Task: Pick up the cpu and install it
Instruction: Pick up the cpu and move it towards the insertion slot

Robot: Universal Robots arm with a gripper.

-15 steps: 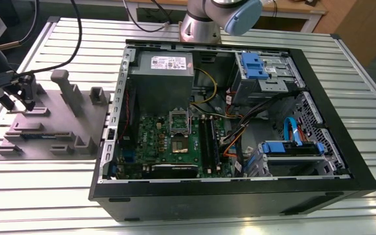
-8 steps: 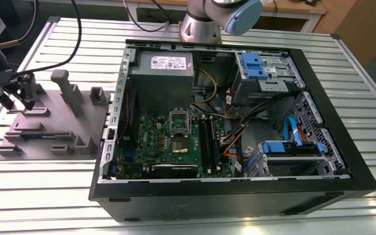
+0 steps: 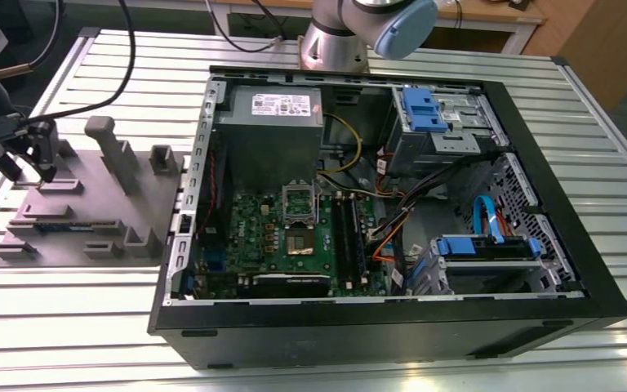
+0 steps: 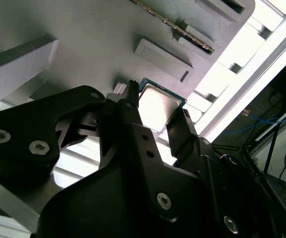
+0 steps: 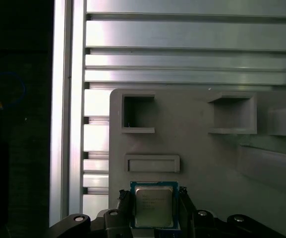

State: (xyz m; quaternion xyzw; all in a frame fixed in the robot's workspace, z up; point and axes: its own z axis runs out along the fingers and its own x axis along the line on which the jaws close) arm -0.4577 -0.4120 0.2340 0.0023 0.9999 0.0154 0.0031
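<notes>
The cpu (image 5: 153,206), a small square chip with a silvery top and a thin green rim, is above one edge of the grey fixture plate (image 5: 197,148). My gripper (image 5: 153,198) holds it, and its two black fingers (image 5: 124,199) sit against opposite edges of the chip. In the second wrist view the cpu (image 4: 157,105) shows between the same fingers (image 4: 133,111), raised above the plate. In the exterior view my gripper (image 3: 27,167) is at the far left of the fixture plate (image 3: 95,204). The green board's socket (image 3: 297,204) stands uncovered inside the computer case (image 3: 401,327).
The fixture plate carries raised grey blocks (image 3: 112,151) and recesses (image 5: 138,114). A grey metal box (image 3: 270,131), blue drive brackets (image 3: 428,110) and loose cables (image 3: 401,204) crowd the case. Everything rests on a ribbed aluminium table (image 3: 63,318). The arm's base (image 3: 346,33) stands behind the case.
</notes>
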